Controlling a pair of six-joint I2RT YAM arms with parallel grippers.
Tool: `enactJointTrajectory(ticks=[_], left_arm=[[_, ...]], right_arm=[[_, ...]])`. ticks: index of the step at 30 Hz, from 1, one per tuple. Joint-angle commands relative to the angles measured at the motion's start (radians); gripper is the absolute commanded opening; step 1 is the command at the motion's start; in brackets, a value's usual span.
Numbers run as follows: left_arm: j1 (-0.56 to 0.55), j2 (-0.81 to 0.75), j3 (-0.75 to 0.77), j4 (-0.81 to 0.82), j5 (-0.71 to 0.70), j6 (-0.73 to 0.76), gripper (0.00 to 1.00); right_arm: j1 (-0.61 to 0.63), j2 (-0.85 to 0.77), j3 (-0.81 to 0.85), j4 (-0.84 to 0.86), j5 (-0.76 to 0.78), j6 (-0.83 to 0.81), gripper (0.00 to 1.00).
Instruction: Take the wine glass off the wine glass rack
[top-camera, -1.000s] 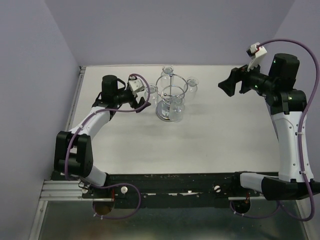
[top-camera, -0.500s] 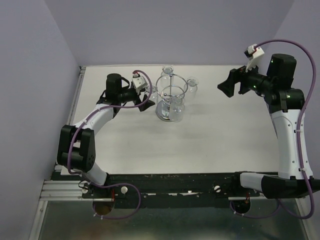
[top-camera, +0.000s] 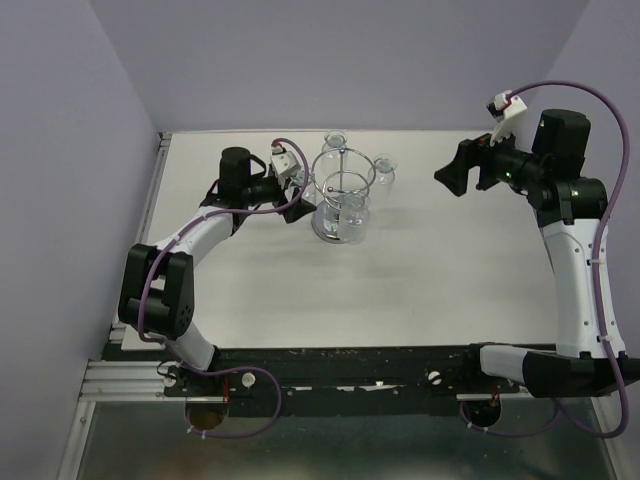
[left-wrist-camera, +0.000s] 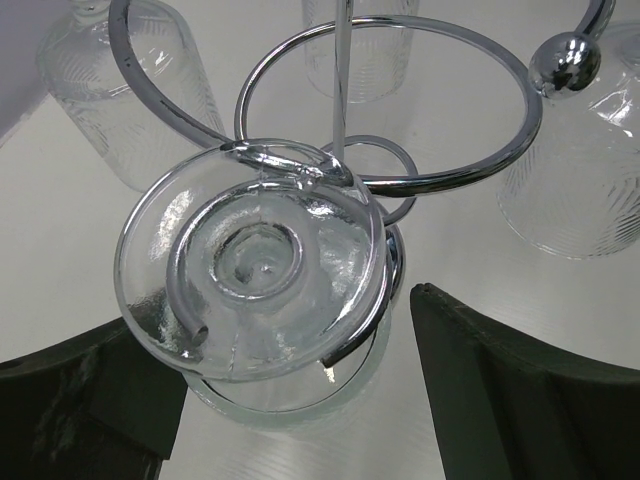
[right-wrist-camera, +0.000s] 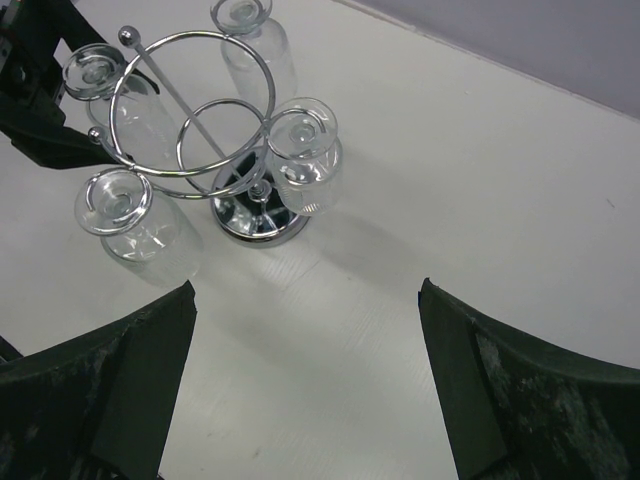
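Note:
The wine glass rack (top-camera: 327, 229) is a chrome stand with a disc base, a post and a ring (left-wrist-camera: 521, 112); it also shows in the right wrist view (right-wrist-camera: 254, 216). Several clear wine glasses hang upside down from its loops. My left gripper (top-camera: 297, 192) is open, and its fingers straddle the left-hand wine glass (top-camera: 304, 182). In the left wrist view that glass's foot (left-wrist-camera: 255, 262) rests in a chrome loop, between my dark fingers (left-wrist-camera: 515, 390); the left gripper (left-wrist-camera: 275, 320) touches nothing. My right gripper (top-camera: 455, 172) is open and empty, raised to the right of the rack (right-wrist-camera: 307, 290).
Other hanging glasses show at the far side (top-camera: 336, 141), the right side (top-camera: 384, 166) and the near side (right-wrist-camera: 117, 201) of the rack. The white table (top-camera: 420, 270) ends at lavender-grey walls behind and on both sides. My left arm's fingers show beside the rack (right-wrist-camera: 40, 110).
My left gripper has moved right towards the rack and now straddles the left-hand glass. My right arm has barely moved.

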Motion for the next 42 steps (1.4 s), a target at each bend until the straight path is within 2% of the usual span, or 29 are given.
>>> enactJointTrajectory(ticks=[1, 8, 17, 23, 31, 37, 41, 42], left_arm=[[-0.006, 0.011, 0.026, 0.028, 0.041, -0.012, 0.94], [-0.006, 0.014, 0.029, 0.022, 0.055, -0.038, 0.87], [-0.006, 0.002, 0.032, 0.024, 0.040, -0.055, 0.71], [-0.007, -0.013, 0.023, 0.062, -0.020, -0.046, 0.69], [-0.007, -0.021, 0.029, 0.059, -0.032, -0.007, 0.56], [-0.007, -0.028, 0.030, 0.054, -0.026, -0.007, 0.32], [-0.007, -0.036, 0.021, 0.059, -0.041, -0.004, 0.01], [-0.006, -0.041, 0.015, 0.067, -0.046, -0.006, 0.00]], right_arm=[[-0.003, -0.008, -0.017, -0.010, 0.002, 0.005, 1.00], [-0.003, 0.001, -0.023, -0.004, -0.007, 0.013, 1.00], [-0.003, 0.001, -0.032, 0.004, -0.012, 0.020, 1.00], [-0.003, -0.005, -0.046, 0.010, -0.006, 0.023, 1.00], [-0.003, -0.023, -0.069, 0.014, 0.007, 0.025, 1.00], [-0.003, -0.019, -0.071, 0.016, 0.005, 0.028, 1.00], [-0.003, -0.012, -0.072, 0.016, -0.004, 0.034, 1.00], [-0.003, -0.011, -0.072, 0.016, -0.006, 0.034, 1.00]])
